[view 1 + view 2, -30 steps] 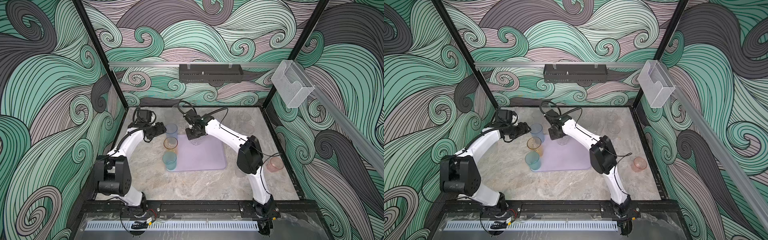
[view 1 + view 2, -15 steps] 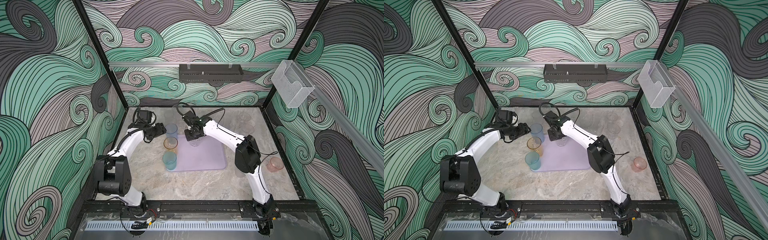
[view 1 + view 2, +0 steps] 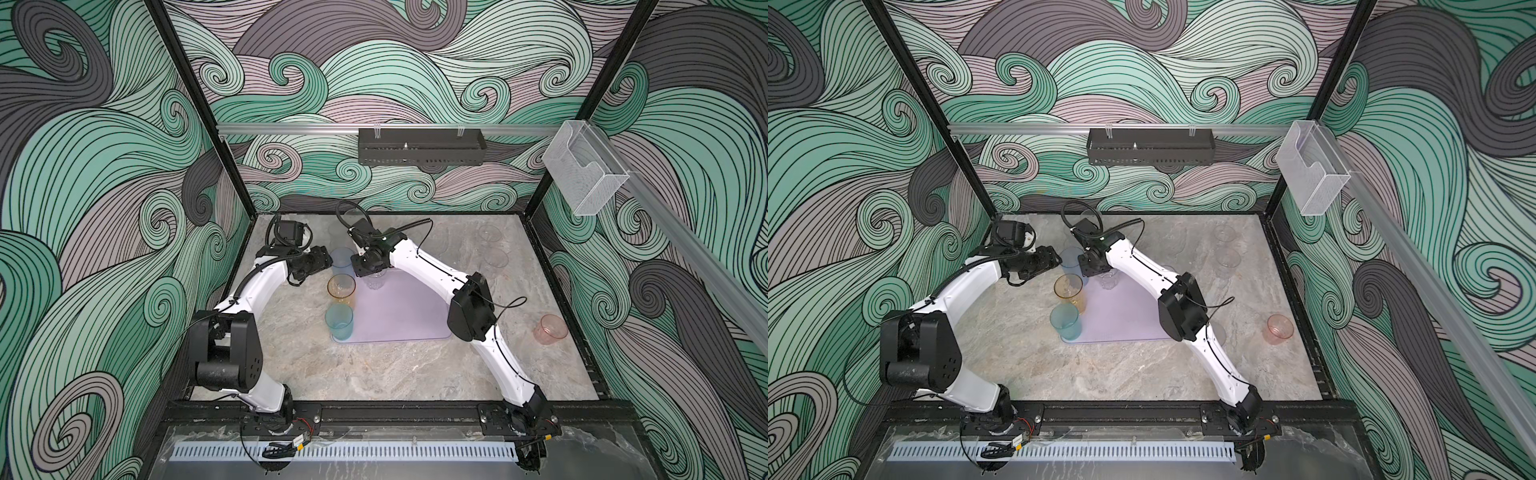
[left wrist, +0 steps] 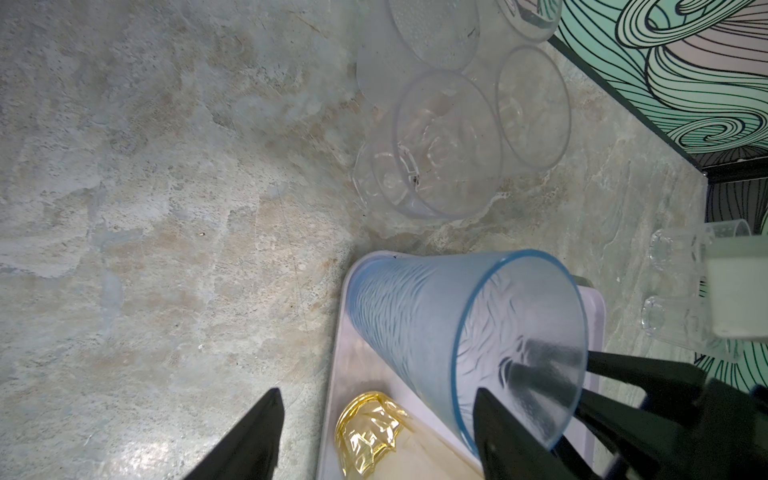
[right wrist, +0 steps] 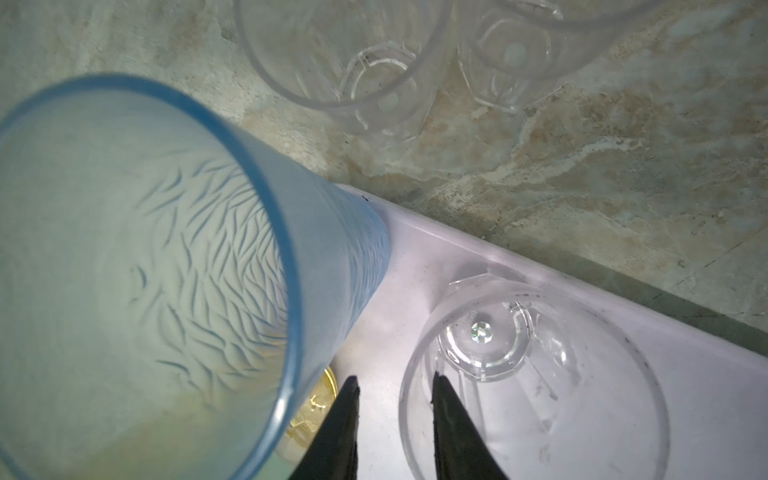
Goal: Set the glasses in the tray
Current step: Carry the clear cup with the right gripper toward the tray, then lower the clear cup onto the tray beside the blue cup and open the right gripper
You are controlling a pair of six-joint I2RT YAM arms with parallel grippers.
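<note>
The step in hand looks to be the release of a small clear glass (image 5: 540, 365) onto the tray (image 5: 706, 374). The right pincer (image 5: 395, 376) reaches down from above with its fingers astride the glass's near wall, one inside the mouth and one outside. They stand only a little apart, with a sliver of gap on either side of the rim, so the pincer appears to pinch nothing. The glass stands upright directly under that pincer, with the tray's rim just beyond it. Its faceted base lies flat on the lavender floor, mouth up, and its long axis is vertical, roughly in line with the fingers. Just outside the outer finger rises the blue tumbler (image 5: 145, 270), also upright on the tray. An amber tumbler (image 3: 341, 286) and a teal tumbler (image 3: 339, 318) stand farther back toward the wrist side. The left pincer (image 4: 378, 390) gapes wide and empty, with the blue tumbler just beside one finger; whether they touch cannot be told. The next move likely calls for a straight rise along the glass's axis, so the inner finger clears the rim without tipping the glass or nudging the blue tumbler. After that comes a reach to the clear glasses (image 4: 449, 141) on the table beyond the fingertips.
</note>
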